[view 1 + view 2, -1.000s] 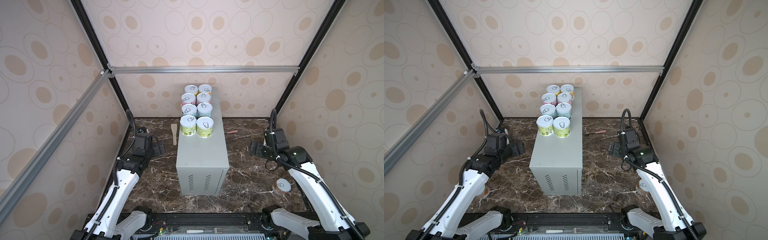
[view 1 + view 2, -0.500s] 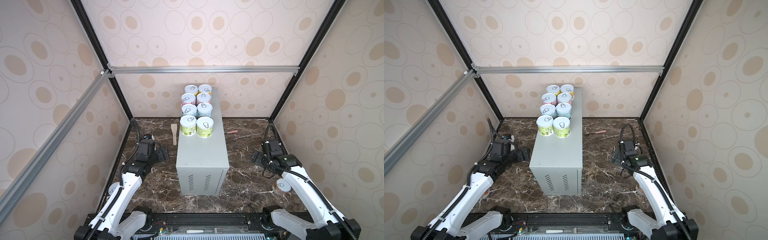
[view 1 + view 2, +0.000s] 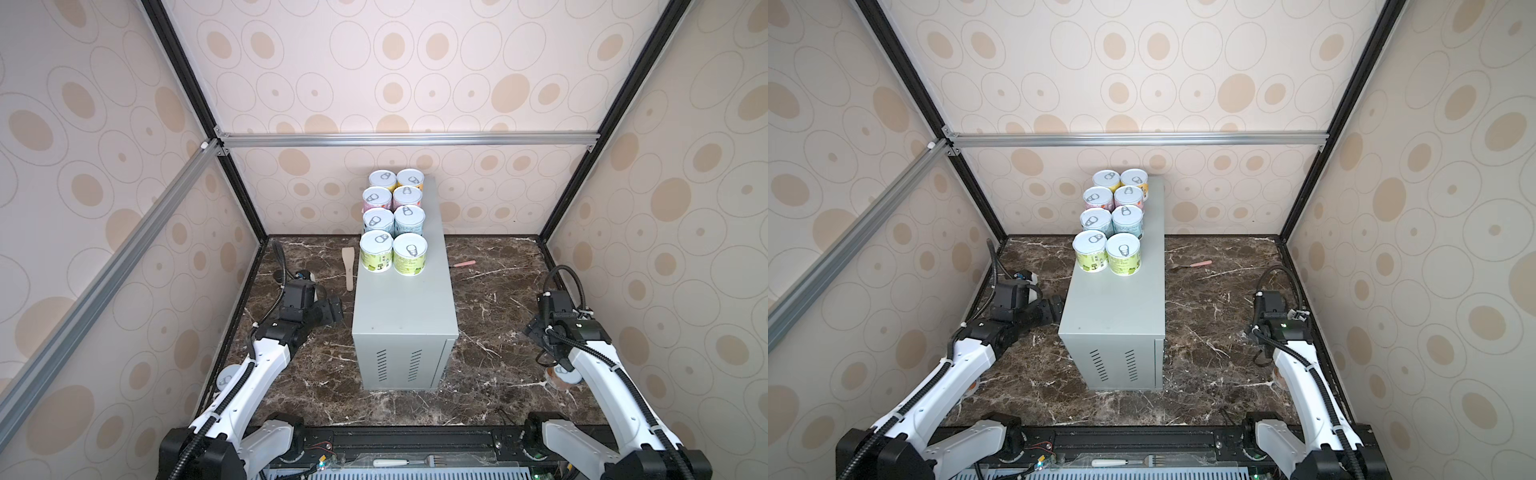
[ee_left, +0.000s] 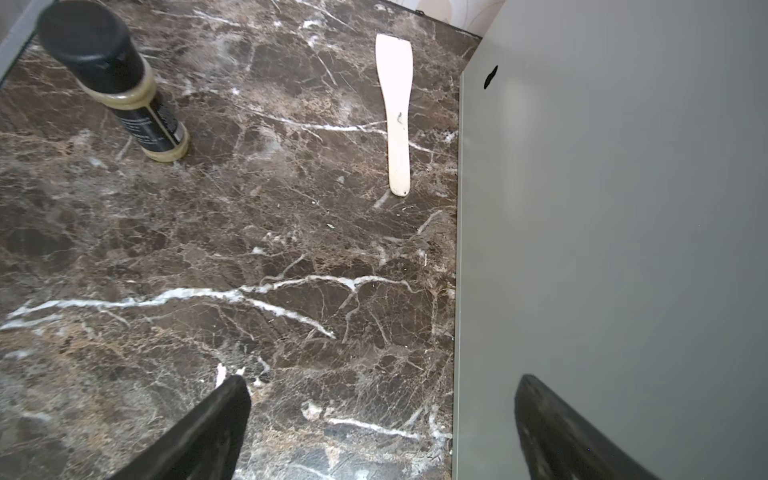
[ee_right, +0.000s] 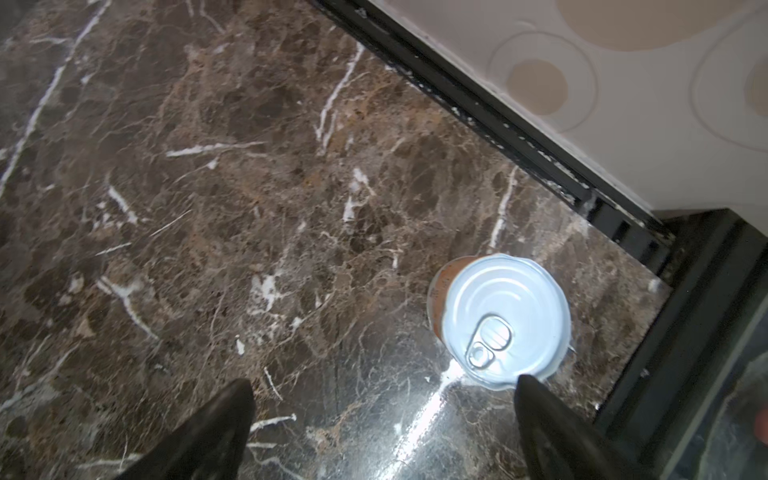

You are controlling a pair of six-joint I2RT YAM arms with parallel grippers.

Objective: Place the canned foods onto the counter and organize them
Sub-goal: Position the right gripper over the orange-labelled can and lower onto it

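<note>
Low at right in a top view, an orange can (image 3: 562,378) stands upright on the marble (image 5: 249,208) under the right arm (image 3: 602,376) (the nearer one); the right gripper (image 5: 382,388), spread and empty, has it beside one fingertip, off-centre.

Worktop (image 3: 405,307) plain light grey. Cans (image 3: 409,220): silver lids; labels yellow-green, light blue, pink, yellow. Marble surface (image 3: 498,332) dark brown, white veins. Wallpaper (image 3: 415,83) cream, tan ovals.

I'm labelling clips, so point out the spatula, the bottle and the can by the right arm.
spatula (image 4: 397,120): left wrist view, handle.
bottle (image 4: 120,92): left wrist view, neck.
can (image 5: 505,318): right wrist view, lid.
</note>
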